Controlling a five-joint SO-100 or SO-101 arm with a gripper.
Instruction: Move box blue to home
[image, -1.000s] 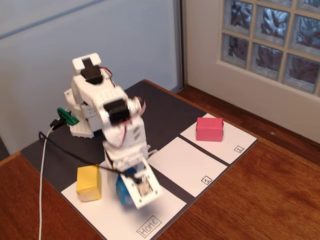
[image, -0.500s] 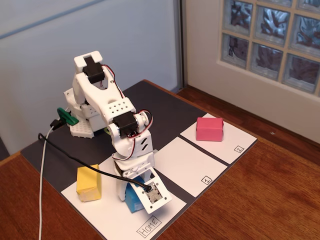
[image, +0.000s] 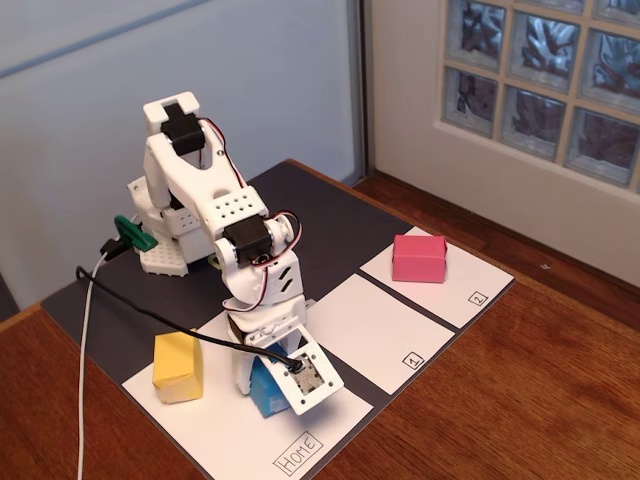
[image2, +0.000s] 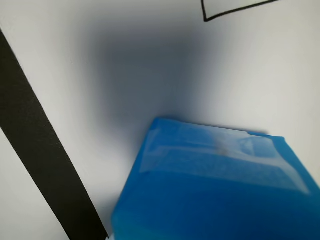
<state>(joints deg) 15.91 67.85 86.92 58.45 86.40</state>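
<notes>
The gripper (image: 262, 385) is down low over the home sheet (image: 240, 430), and the blue box (image: 266, 392) sits right at its tip — partly hidden under the white wrist camera plate (image: 310, 378) in the fixed view, so only its front face and a lower corner show. The box rests on the home sheet, above the boxed "Home" label (image: 298, 452) in that view. Whether the fingers are pressed on the box or spread around it cannot be told: the arm's own body covers them in the fixed view, and the wrist view shows no fingers at all.

To the gripper's left in the fixed view, close by on the same sheet, stands the yellow block (image: 178, 367). Well away to its upper right lies the pink block (image: 419, 258), on the sheet marked 2 (image: 450, 280); the sheet marked 1 (image: 385, 335) lies between.

The wrist view adds what the fixed one hides — the blue box (image2: 215, 185) filling the lower right, its paler top face up, blurred from closeness, on white paper with a dark shadow beside it. A black strip (image2: 45, 165) of mat runs along the left, and a drawn label corner (image2: 235, 10) shows at the top edge.
</notes>
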